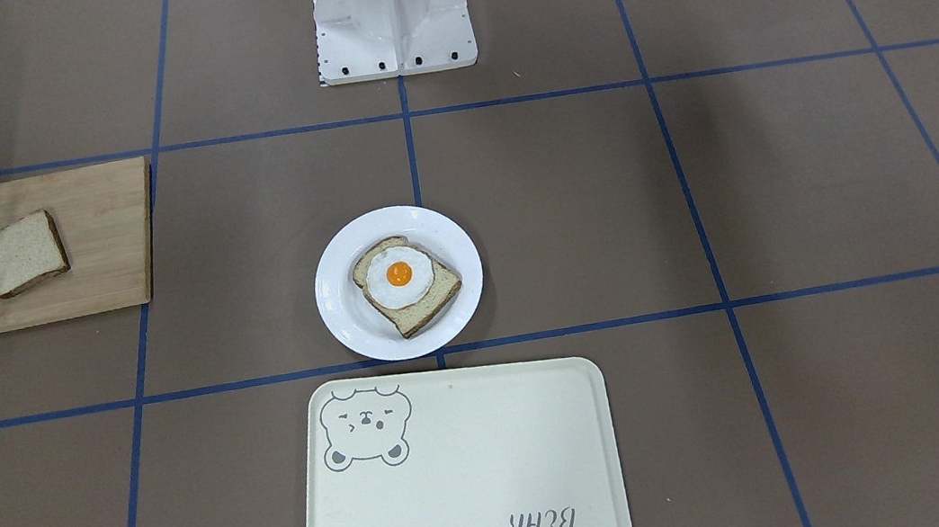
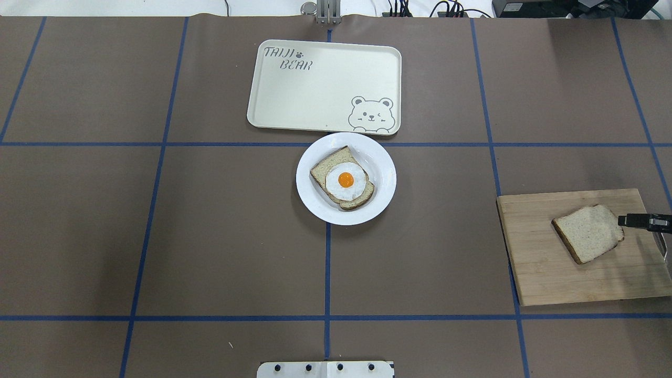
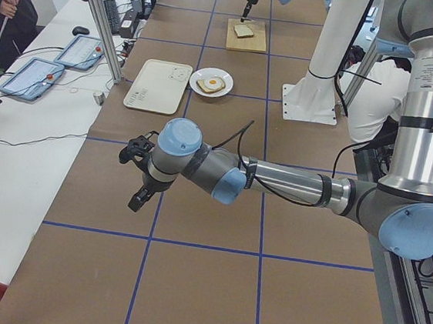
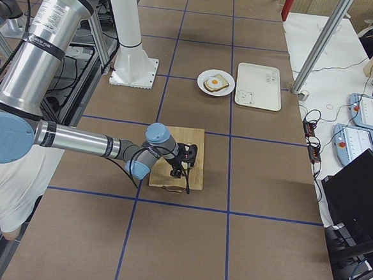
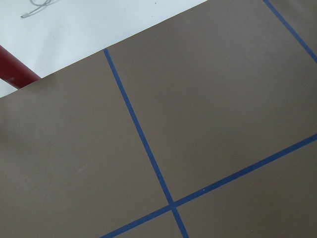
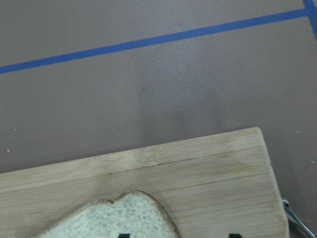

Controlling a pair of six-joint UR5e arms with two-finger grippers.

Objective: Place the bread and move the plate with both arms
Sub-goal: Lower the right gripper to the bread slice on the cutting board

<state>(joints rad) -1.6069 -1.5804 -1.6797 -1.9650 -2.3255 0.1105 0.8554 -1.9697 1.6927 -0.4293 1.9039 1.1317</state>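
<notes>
A: Where's the bread (image 2: 588, 232)?
B: Flat on the wooden board (image 2: 541, 273), lower right of the overhead view, well apart from the plate (image 2: 383, 178) at the centre. That plate carries 1 egg-topped slice (image 2: 344, 181) and sits just beside the tray (image 2: 315, 89).
A: And the right tool (image 2: 625, 220)?
B: At the bread's right corner. The wrist view shows its 2 fingertips spread apart, gripping nothing.
A: The left tool (image 3: 137, 192)?
B: Above the brown bench (image 2: 210, 236), centre-left in the left side view. It is spread wide open.
</notes>
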